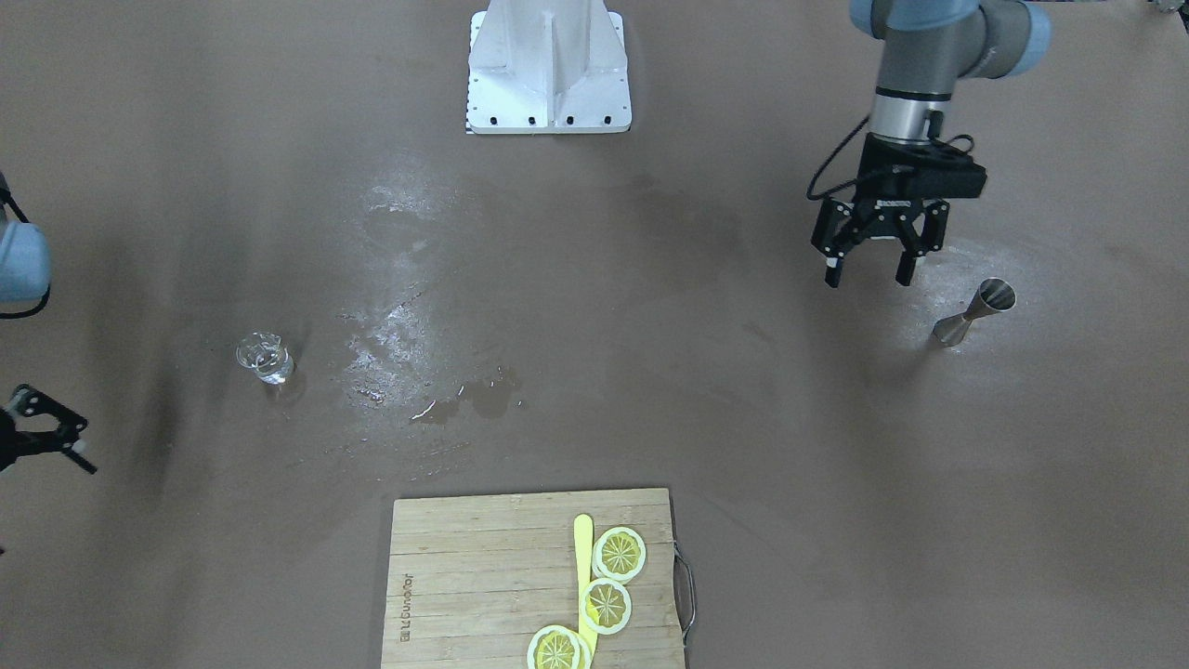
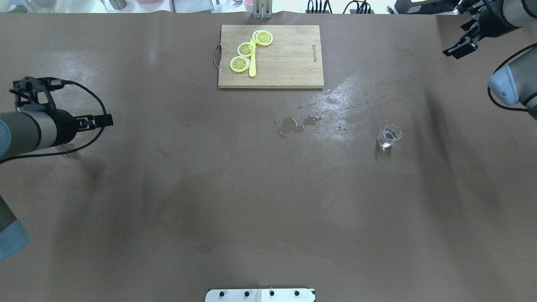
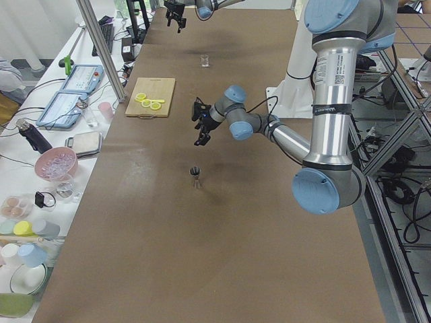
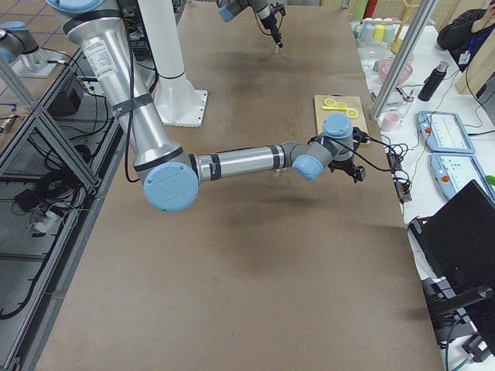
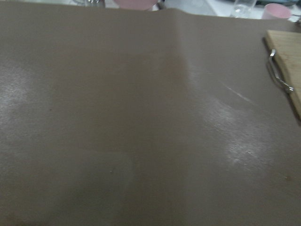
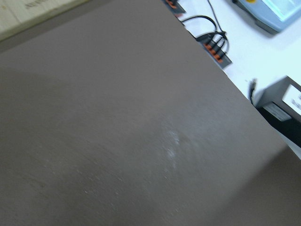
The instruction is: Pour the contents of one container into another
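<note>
The clear glass cup (image 1: 265, 358) stands upright on the brown table, well apart from both grippers, and it also shows in the overhead view (image 2: 389, 137). On the opposite side of the table the steel jigger (image 1: 975, 311) stands upright. My left gripper (image 1: 868, 276) hangs open and empty a little above the table, close beside the jigger toward the middle of the table; the exterior left view shows this gripper (image 3: 200, 124) just beyond the jigger (image 3: 196, 176). My right gripper (image 1: 42, 437) is open and empty near the table's far edge, off to the side of the glass cup.
A wooden cutting board (image 1: 464, 576) with lemon slices and a yellow knife lies at the operators' edge. A wet patch and small puddle (image 1: 474, 395) mark the middle of the table. The white robot base (image 1: 548, 65) stands at the robot's edge.
</note>
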